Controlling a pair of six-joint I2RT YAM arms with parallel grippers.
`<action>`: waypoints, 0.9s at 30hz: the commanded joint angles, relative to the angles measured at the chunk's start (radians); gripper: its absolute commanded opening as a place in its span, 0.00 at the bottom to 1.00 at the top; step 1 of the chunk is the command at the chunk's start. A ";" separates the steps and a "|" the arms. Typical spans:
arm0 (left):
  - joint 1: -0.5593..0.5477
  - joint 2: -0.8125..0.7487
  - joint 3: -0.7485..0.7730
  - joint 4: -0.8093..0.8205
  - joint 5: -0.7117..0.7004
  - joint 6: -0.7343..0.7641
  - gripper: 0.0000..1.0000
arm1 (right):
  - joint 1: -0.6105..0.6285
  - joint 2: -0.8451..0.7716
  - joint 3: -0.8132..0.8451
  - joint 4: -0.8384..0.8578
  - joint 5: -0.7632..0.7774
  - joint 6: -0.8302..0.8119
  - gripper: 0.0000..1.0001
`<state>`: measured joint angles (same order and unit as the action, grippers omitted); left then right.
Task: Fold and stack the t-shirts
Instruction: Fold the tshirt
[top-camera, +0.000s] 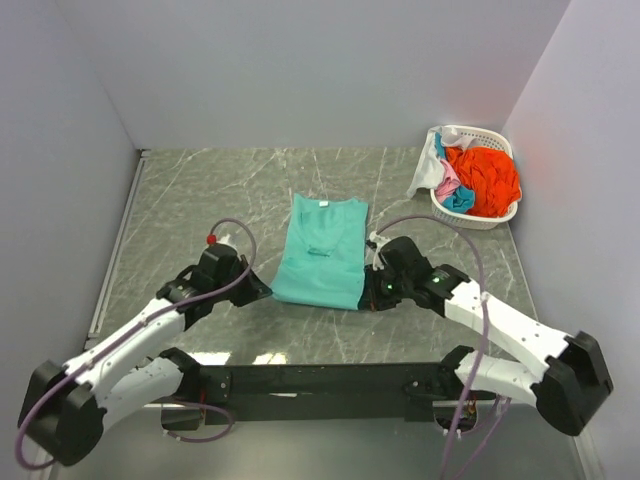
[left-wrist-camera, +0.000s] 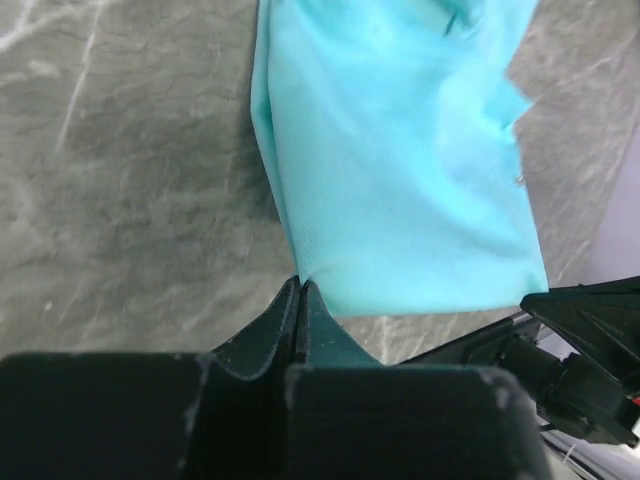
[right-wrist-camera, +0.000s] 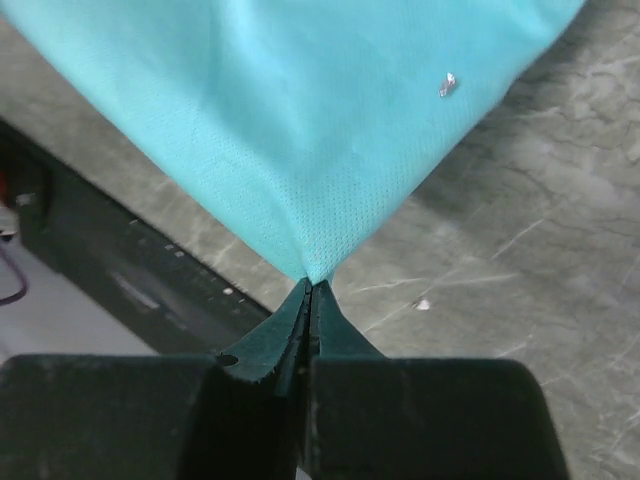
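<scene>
Partly lying on the grey marbled table (top-camera: 200, 190), well apart from the white latticed basket (top-camera: 492, 222) and on the side of it toward the arm bases: one teal-green t-shirt (top-camera: 322, 255) (left-wrist-camera: 400, 180) (right-wrist-camera: 300, 120), narrowed lengthwise, collar at the end closer to the basket, hem at the end away from it, held up off the table. Left gripper (top-camera: 268, 290) (left-wrist-camera: 300, 285): at the hem corner farther from the basket, fingers pressed fully together, pinching that corner, which gathers to a point between the tips. Right gripper (top-camera: 366, 293) (right-wrist-camera: 310, 285): at the hem corner nearer the basket, fingers likewise pressed together on the cloth, the corner drawn to a point at the tips. Inside the basket, heaped: orange-red cloth (top-camera: 485, 175) uppermost, pink cloth (top-camera: 448, 182) and blue cloth (top-camera: 458, 200) beside it, white cloth (top-camera: 427, 165) draped over the rim on the side facing the teal-green t-shirt
</scene>
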<state>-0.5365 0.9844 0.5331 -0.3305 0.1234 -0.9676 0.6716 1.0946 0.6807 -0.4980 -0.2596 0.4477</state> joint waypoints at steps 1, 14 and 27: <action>-0.003 -0.111 0.057 -0.117 -0.062 -0.019 0.01 | 0.005 -0.093 0.059 -0.100 -0.052 -0.043 0.00; -0.003 -0.265 0.197 -0.248 -0.180 -0.036 0.01 | -0.018 -0.194 0.157 -0.148 -0.322 -0.080 0.00; -0.002 -0.125 0.277 -0.194 -0.298 -0.051 0.01 | -0.173 -0.082 0.120 -0.073 -0.440 -0.098 0.00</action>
<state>-0.5411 0.8257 0.7464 -0.5564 -0.0822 -1.0004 0.5327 1.0080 0.7990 -0.5983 -0.6712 0.3687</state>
